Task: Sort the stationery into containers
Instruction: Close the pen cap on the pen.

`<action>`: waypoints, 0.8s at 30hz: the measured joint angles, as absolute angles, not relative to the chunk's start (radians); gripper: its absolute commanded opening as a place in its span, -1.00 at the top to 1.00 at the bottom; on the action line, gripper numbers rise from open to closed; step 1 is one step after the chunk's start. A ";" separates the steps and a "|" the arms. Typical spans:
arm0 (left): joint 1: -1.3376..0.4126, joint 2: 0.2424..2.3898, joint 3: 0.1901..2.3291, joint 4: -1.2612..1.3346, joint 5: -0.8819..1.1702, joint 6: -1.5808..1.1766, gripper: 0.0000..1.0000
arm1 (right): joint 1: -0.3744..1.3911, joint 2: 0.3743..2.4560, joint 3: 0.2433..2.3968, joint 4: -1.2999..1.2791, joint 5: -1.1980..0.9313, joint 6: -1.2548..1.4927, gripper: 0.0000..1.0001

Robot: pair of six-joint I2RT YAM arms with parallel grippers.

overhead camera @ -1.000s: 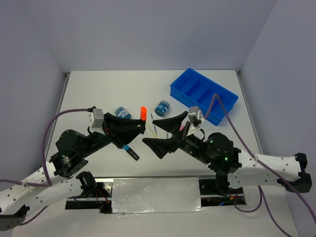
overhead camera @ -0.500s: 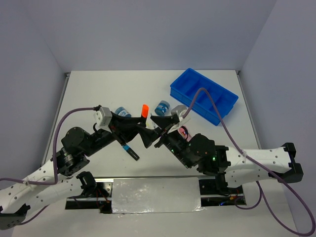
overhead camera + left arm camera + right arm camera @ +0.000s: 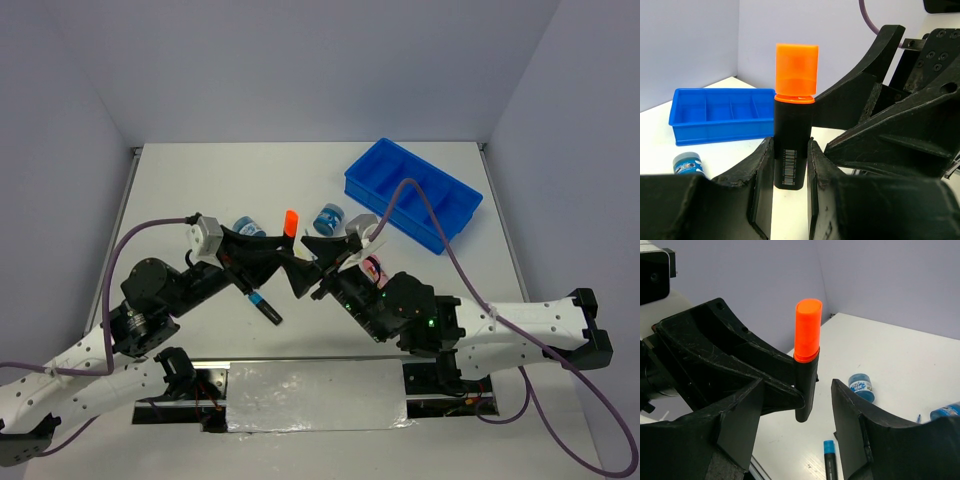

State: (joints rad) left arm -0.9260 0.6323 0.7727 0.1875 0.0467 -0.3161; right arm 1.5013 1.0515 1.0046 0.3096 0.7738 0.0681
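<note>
My left gripper is shut on a black highlighter with an orange cap and holds it upright above the table. In the left wrist view the highlighter stands clamped between my left gripper's pads. My right gripper is open, and its jaws straddle the same highlighter without touching it; its own midpoint lies just beside the barrel. The blue four-compartment tray sits at the far right and looks empty in the left wrist view.
Two round blue tubs stand behind the grippers. A blue-capped highlighter lies on the table below them. A pink item shows by the right wrist. Thin pens are partly hidden under the grippers.
My right gripper has swung left toward the left gripper, so its open jaws now flank the held highlighter. The left gripper shifted slightly right. Little moved in the last half second.
</note>
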 measured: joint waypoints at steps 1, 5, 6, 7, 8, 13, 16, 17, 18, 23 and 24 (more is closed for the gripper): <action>-0.926 0.632 0.772 0.187 0.046 -0.316 1.00 | 1.501 1.053 1.005 0.314 0.775 0.065 -0.26; -0.925 0.632 0.772 0.187 0.046 -0.316 1.00 | 1.501 1.058 1.007 0.321 0.787 0.067 -0.26; -0.923 0.632 0.772 0.187 0.045 -0.316 1.00 | 1.501 1.061 1.008 0.322 0.793 0.069 -0.25; -0.922 0.632 0.772 0.187 0.044 -0.316 1.00 | 1.501 1.063 1.010 0.322 0.796 0.070 -0.25; -0.921 0.632 0.772 0.187 0.044 -0.316 1.00 | 1.501 1.065 1.010 0.324 0.798 0.073 -0.25; -0.920 0.632 0.772 0.187 0.043 -0.316 1.00 | 1.496 1.067 1.014 0.329 0.801 0.091 -0.24; -0.923 0.631 0.772 0.187 0.071 -0.317 1.00 | 1.472 1.066 1.015 0.336 0.810 0.108 -0.24; -0.926 0.630 0.772 0.187 0.078 -0.317 1.00 | 1.462 1.066 1.015 0.336 0.814 0.113 -0.24; -0.928 0.629 0.772 0.188 0.078 -0.317 1.00 | 1.454 1.066 1.015 0.336 0.815 0.119 -0.24; -0.928 0.619 0.767 0.187 0.086 -0.317 1.00 | 1.453 1.068 1.016 0.333 0.815 0.139 -0.23; -0.928 0.618 0.766 0.187 0.086 -0.317 1.00 | 1.452 1.070 1.019 0.329 0.813 0.141 -0.21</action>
